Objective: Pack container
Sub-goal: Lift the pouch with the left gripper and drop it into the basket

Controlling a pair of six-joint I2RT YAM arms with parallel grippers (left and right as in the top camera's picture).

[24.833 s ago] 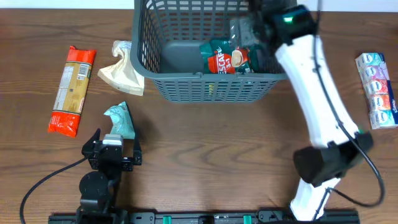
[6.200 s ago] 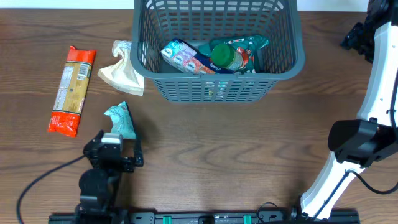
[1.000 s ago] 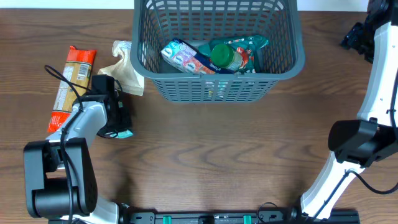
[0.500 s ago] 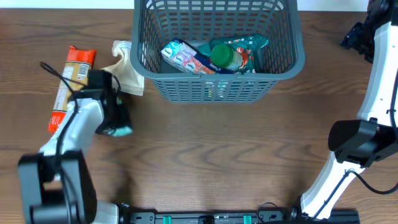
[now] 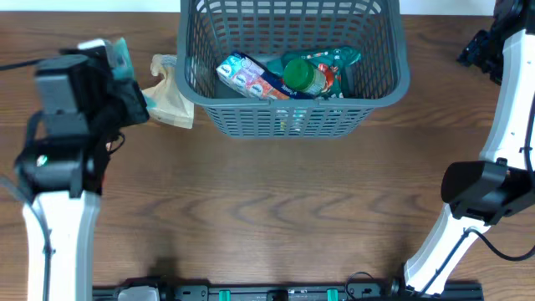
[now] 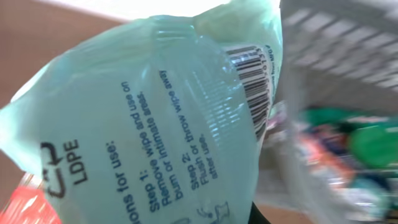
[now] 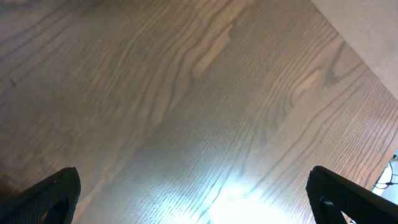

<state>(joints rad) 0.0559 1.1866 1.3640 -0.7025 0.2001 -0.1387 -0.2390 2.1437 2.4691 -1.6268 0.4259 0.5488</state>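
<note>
The container (image 5: 403, 77) is a dark grey lattice basket at the back middle of the table. It holds a blue-and-white packet (image 5: 246, 75), a green-lidded jar (image 5: 302, 75) and a red-and-green coffee packet (image 5: 340, 61). My left gripper (image 5: 110, 62) is raised left of the basket and shut on a pale teal wipes packet (image 5: 120, 55). That packet (image 6: 149, 118) fills the left wrist view and hides the fingers; the basket wall (image 6: 348, 43) shows blurred behind it. My right gripper (image 7: 199, 202) is open over bare wood at the far right back (image 5: 481, 48).
A beige pouch (image 5: 170, 99) lies against the basket's left wall. A red packet (image 6: 22, 202) shows as a sliver in the left wrist view; the left arm hides it from overhead. The right arm's white links (image 5: 506, 125) stand along the right edge.
My left arm has lifted the teal packet off the table and carried it up and toward the back, beside the basket's left wall. The right arm has not moved.
</note>
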